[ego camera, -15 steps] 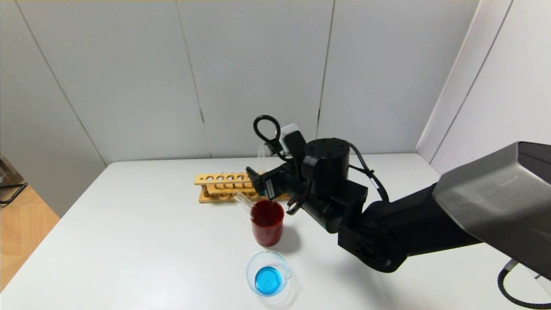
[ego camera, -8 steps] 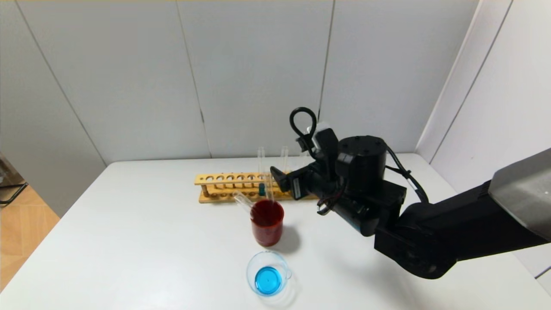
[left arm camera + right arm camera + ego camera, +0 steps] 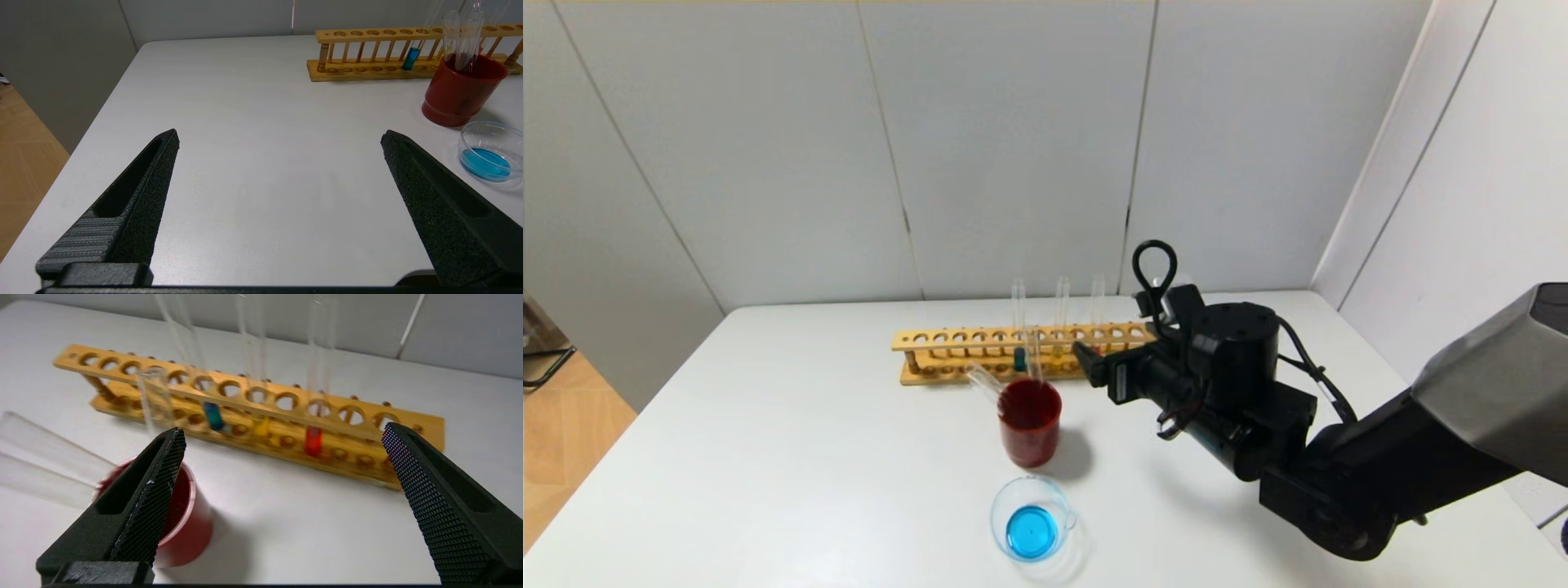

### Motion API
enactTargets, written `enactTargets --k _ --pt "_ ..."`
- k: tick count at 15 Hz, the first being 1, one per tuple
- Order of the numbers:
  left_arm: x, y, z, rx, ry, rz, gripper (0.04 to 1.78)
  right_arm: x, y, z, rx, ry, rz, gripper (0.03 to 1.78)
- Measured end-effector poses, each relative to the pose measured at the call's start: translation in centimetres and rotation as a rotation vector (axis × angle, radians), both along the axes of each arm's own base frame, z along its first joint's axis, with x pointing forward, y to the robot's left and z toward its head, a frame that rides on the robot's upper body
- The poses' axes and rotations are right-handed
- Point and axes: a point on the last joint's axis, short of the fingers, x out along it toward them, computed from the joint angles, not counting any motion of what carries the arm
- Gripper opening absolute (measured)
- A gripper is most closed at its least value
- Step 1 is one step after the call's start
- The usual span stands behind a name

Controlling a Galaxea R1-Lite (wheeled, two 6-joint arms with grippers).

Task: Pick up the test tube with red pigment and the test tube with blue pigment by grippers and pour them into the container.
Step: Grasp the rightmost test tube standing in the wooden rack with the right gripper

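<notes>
The white surface (image 3: 792,457) fills the near part of the head view, and grey wall panels (image 3: 1013,147) close the room behind it; a strip of wood floor (image 3: 564,425) shows at the left.

Nearest on the surface stands the beaker (image 3: 1031,518), low and clear, with blue liquid in its bottom. Just behind it is the red cup (image 3: 1030,421), and two empty tubes (image 3: 985,382) lean out of it.

The right end effector (image 3: 1089,365) hovers just right of the cup, its fingers (image 3: 143,498) wide apart and holding nothing. The left end effector (image 3: 280,171) is also spread apart and empty, over bare surface at the left.

Farthest is the wooden rack (image 3: 947,353), long axis left to right. In it the red tube (image 3: 314,416) stands upright, mouth up, beside a yellow tube (image 3: 261,420) and a teal tube (image 3: 213,415).
</notes>
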Motion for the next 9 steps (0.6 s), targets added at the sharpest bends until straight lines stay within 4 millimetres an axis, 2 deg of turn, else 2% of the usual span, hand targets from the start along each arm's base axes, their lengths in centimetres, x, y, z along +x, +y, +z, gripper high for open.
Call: enactTargets --k 6,9 --pt "0.0 0.0 0.0 0.000 0.000 0.001 1.75 2.8 0.1 -2.0 -0.015 0.014 -0.037 1.75" --pt "0.0 0.0 0.0 0.000 0.000 0.000 1.75 5.0 0.2 -2.4 -0.014 -0.009 -0.056 1.75"
